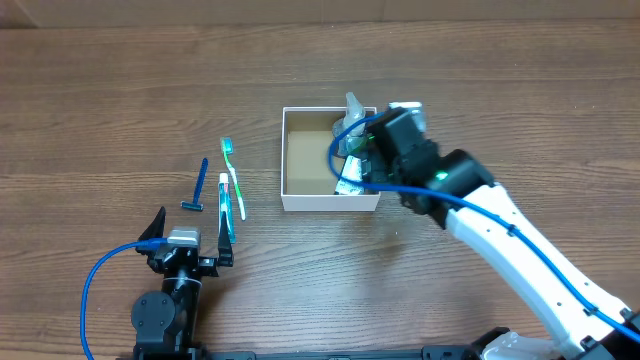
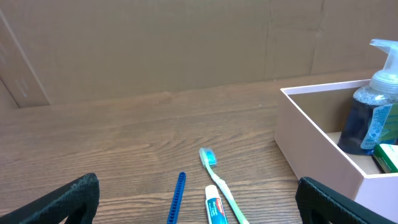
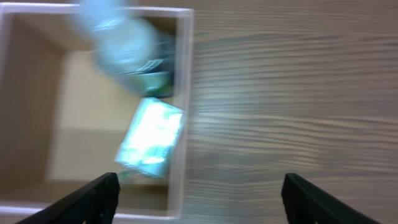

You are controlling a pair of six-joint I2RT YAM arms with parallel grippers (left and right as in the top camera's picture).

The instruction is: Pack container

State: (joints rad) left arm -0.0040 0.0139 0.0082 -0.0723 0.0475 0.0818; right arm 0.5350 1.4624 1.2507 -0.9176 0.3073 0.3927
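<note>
The container (image 1: 283,160), a white-walled square box with a brown inside, sits mid-table. In its right part stand a clear pump bottle (image 1: 352,122) and a green-and-white packet (image 1: 350,180). My right gripper (image 1: 370,165) hovers over the container's right wall, open and empty. In the blurred right wrist view (image 3: 199,199) the wall (image 3: 185,93), the packet (image 3: 150,137) and the bottle (image 3: 121,43) lie below it. My left gripper (image 1: 190,238) is open and empty near the front edge. Just beyond it lie a green toothbrush (image 1: 233,175), a toothpaste tube (image 1: 225,205) and a blue razor (image 1: 198,188).
In the left wrist view (image 2: 199,202) the toothbrush (image 2: 217,180), toothpaste (image 2: 216,206) and blue razor handle (image 2: 176,196) lie between the fingers. The container's white wall (image 2: 311,155) stands to the right. A cardboard wall (image 2: 186,43) closes the table's back.
</note>
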